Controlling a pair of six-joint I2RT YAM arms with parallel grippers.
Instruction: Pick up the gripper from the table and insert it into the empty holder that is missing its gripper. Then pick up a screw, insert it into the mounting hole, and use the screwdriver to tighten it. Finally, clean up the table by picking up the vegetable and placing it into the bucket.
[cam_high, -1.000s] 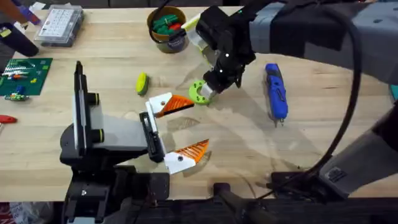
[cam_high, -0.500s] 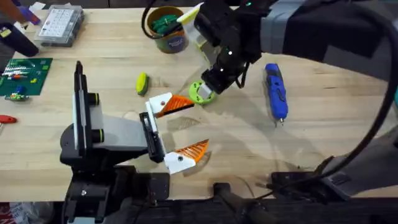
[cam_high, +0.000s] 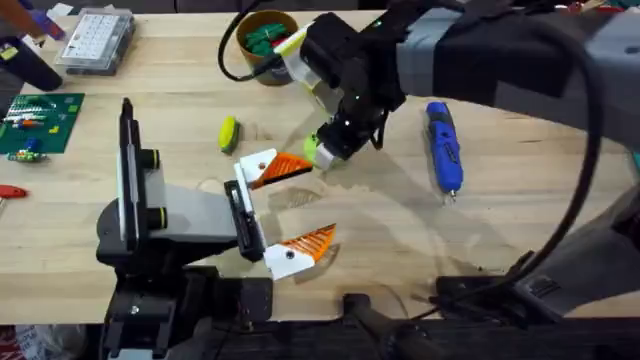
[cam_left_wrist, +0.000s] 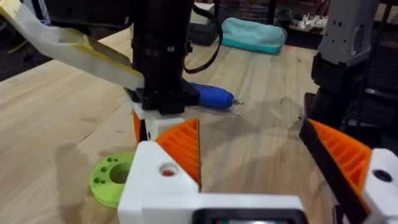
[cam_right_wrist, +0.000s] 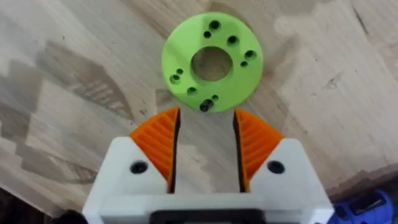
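Note:
My right gripper (cam_high: 327, 148) hangs over a lime-green disc (cam_right_wrist: 211, 61) with a centre hole and several small holes. Its orange pads (cam_right_wrist: 158, 144) stand a little apart, so it is open. A small black screw (cam_right_wrist: 204, 107) sits at the disc's rim, just beyond the fingertips. My left gripper (cam_high: 305, 203) rests wide open and holds nothing, close to the disc (cam_left_wrist: 112, 180). The blue screwdriver (cam_high: 444, 148) lies to the right. The yellow-green vegetable (cam_high: 228, 133) lies to the left of the disc. The brown-orange bucket (cam_high: 268, 45) stands at the back. The loose gripper and its holder are out of view.
A clear compartment box (cam_high: 95, 40) and a green circuit board (cam_high: 35, 120) sit at the far left. A black cable loops over the bucket. In the left wrist view a teal bag (cam_left_wrist: 255, 34) lies on the far end of the table. Bare wood lies right of the screwdriver.
My right gripper has moved left and now covers most of the green disc in the overhead view. The left arm, screwdriver and vegetable have not moved.

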